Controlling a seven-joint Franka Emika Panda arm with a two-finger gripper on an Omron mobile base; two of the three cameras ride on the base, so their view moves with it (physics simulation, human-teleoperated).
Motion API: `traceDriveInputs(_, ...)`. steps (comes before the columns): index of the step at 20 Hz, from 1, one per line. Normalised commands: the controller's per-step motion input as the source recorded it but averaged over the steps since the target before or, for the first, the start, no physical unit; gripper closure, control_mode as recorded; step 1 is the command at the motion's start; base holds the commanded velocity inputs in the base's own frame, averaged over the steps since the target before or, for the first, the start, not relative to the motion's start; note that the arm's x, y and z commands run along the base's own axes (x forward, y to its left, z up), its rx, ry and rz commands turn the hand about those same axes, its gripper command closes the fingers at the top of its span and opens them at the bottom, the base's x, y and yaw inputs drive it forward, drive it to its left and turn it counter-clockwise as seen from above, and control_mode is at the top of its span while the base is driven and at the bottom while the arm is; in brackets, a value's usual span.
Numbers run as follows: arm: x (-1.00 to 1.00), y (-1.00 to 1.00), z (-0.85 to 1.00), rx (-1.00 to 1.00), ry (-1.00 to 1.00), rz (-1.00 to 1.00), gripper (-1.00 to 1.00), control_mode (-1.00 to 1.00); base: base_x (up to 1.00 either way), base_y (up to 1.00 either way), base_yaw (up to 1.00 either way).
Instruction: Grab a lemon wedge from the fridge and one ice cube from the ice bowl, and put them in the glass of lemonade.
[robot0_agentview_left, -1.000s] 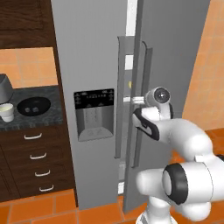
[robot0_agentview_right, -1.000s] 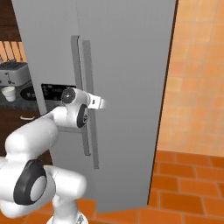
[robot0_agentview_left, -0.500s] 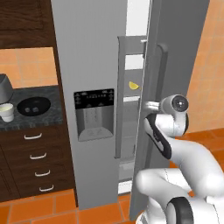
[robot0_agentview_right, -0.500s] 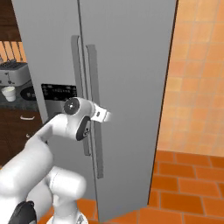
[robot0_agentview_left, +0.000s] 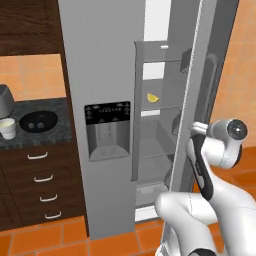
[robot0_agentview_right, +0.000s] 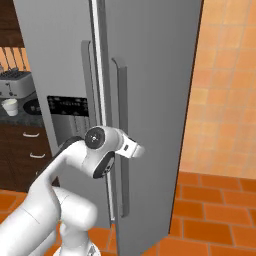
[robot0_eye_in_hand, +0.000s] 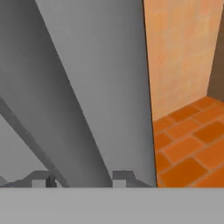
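Your gripper (robot0_eye_in_hand: 83, 177) is pinching the handle (robot0_agentview_right: 121, 100) of the fridge (robot0_agentview_left: 95, 60). In the hand view the grey bar runs right between the two tips, and they sit close on it. The door (robot0_agentview_right: 155, 75) is part way open.

The lemon (robot0_agentview_left: 152, 98) is on a shelf inside. It is higher than the gripper and on the other side of the door from it. The ice bowl (robot0_agentview_left: 38, 120) and the glass (robot0_agentview_left: 7, 128) are on the counter, well apart from the gripper, past the other door.

Here is what I think can go wrong:
- The tips can slide along the bar or slip off it. The door swings in a curve, so a straight pull would twist the hold.
- If you let go too soon, the gap may be too small. Then the arm could bump the door edge on its way to the lemon.
- The lemon is tiny. A bump on the shelf could knock it away.
- The arm is bent close to the door, so watch the elbow too.

Each view tells you something else. The left base view looks into the gap, so it gives you the lemon, the shelves, the bowl and the glass. The right base view looks at the outside of the door, so it gives you the hand meeting the handle, and the toaster (robot0_agentview_right: 12, 86) far back. The hand view gives you the tips on the bar and the orange floor past the door.
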Motion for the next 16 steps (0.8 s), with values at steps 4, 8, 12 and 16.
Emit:
traceDriveInputs(4, -0.31, -0.97, 0.00, 0.09, 0.00, -0.12, 1.00, -1.00, 0.00, 0.00, 0.00)
traceDriveInputs(8, -0.26, -0.44, -0.05, 0.03, 0.00, -0.21, -1.00, -1.00, 0.00, 0.00, 0.00)
traceDriveInputs(12, -0.25, -0.45, -0.02, 0.00, -0.02, -0.15, -1.00, -1.00, 0.00, 0.00, 0.00)
traceDriveInputs(16, -0.41, -0.41, 0.46, 0.00, -0.01, -0.01, -1.00, -1.00, 0.00, 0.00, 0.00)
